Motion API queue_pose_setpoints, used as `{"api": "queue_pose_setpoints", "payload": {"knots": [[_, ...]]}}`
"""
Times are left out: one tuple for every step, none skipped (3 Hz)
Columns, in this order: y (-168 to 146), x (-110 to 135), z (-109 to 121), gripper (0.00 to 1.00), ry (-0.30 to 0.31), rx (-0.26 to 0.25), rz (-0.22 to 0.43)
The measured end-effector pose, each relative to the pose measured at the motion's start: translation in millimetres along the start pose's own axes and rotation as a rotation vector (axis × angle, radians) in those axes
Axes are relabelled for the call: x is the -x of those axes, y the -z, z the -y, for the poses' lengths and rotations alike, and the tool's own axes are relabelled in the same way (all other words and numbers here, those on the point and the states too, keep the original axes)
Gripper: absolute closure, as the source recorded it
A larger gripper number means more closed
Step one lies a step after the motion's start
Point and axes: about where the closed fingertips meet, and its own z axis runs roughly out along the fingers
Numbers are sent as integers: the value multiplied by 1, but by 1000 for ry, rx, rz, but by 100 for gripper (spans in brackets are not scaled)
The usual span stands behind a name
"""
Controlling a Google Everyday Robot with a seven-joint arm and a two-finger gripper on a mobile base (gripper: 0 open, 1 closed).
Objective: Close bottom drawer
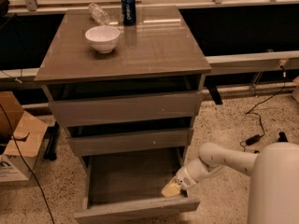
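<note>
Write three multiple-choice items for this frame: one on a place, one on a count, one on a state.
1. Where is the gripper relative to the bottom drawer?
A) at its left front corner
B) deep inside, at its back wall
C) at its right front corner

2. How many things are on the cabinet top?
A) one
B) three
C) five

3. What state is the bottom drawer in?
A) pulled out
B) fully shut
C) taken out of the cabinet

Answers:
1 C, the gripper sits low by the right end of the drawer front.
2 B, a white bowl, a blue can and a clear bottle.
3 A, the drawer's inside is exposed.
</note>
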Motion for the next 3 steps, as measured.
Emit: {"api": "queue_pose_setpoints", "payload": {"knots": [[-32,-17,13,100,-26,1,13],[-51,-44,20,100,-80,4,38],[-69,-67,27,100,-128,18,64]]}}
